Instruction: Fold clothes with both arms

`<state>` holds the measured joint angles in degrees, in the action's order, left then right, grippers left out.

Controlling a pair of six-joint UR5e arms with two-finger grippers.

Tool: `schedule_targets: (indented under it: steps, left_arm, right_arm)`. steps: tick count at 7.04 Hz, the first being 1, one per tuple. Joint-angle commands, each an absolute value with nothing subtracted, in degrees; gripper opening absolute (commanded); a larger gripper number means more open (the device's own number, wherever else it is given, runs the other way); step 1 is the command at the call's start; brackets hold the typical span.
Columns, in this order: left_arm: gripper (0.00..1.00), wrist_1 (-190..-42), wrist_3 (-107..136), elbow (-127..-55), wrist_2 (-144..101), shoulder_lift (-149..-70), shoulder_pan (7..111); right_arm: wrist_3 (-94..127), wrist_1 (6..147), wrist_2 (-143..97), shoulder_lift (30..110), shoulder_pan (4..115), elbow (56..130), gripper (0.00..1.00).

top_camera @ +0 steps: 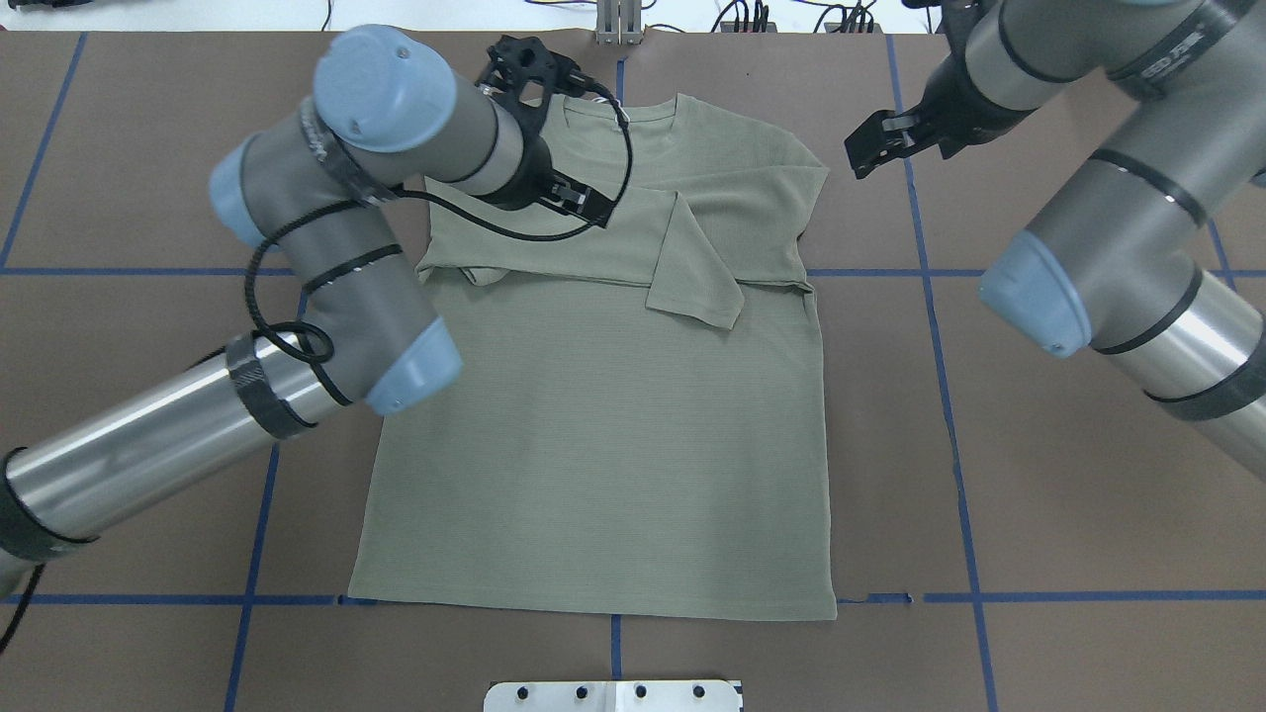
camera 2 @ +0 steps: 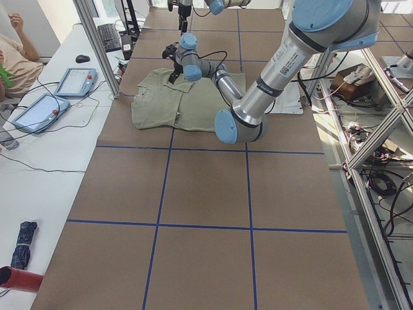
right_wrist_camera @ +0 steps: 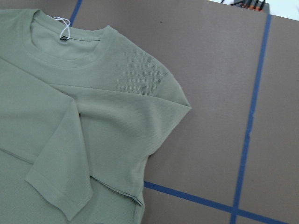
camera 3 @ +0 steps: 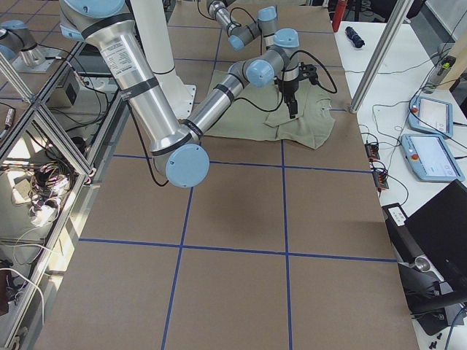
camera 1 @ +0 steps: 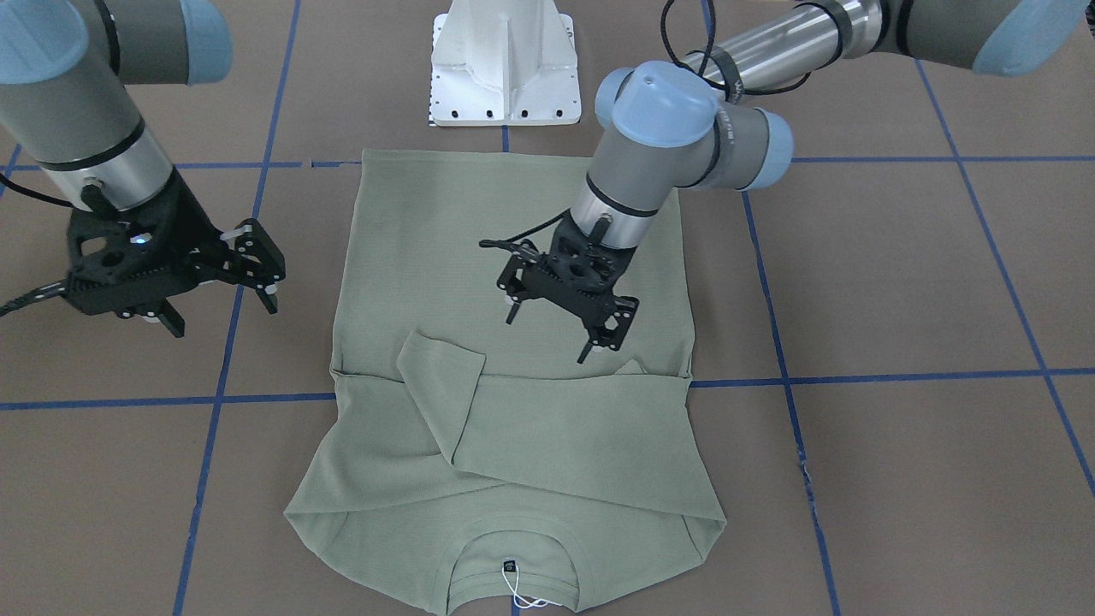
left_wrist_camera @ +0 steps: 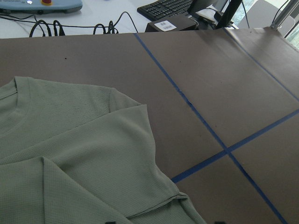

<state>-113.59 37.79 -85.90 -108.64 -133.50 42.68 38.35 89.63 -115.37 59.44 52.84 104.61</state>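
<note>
left arm (top_camera: 148, 445): comes in low; elbow sharply bent; wrist tipped down | left claw (camera 1: 547, 335): jaws apart; nothing held | right arm (top_camera: 1137, 247): stretched forward; wrist angled inward | right claw (camera 1: 224, 311): raised; jaws apart; nothing held; well apart from the left claw

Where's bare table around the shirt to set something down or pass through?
The widest bare table lies beside the shirt, from the right gripper back to the hem line. A narrow strip runs between hem and white pedestal. Crowded: the collar end, where the left gripper hangs over the folded sleeves, and the left arm overhangs that side.
</note>
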Motion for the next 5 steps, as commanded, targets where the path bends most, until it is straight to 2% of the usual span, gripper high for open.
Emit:
schedule_targets:
  steps: [1, 3, 5]
  left_arm:
    - [1.0, -110.6, 22.3, -90.5, -111.4, -124.9, 51.0]
    - [1.0, -116.0, 18.2, -91.3, -116.2, -119.1, 54.3]
    - [1.0, -118.3, 18.8, -91.3, -119.1, -117.7, 54.7]
  right_arm:
    - [43.7, 84.9, -108.4, 55.7, 45.9, 98.6, 0.99]
    - [47.2, 85.0, -99.7, 45.8, 39.8, 87.3, 0.96]
    - [50.5, 85.2, -92.9, 38.6, 34.7, 77.1, 0.89]
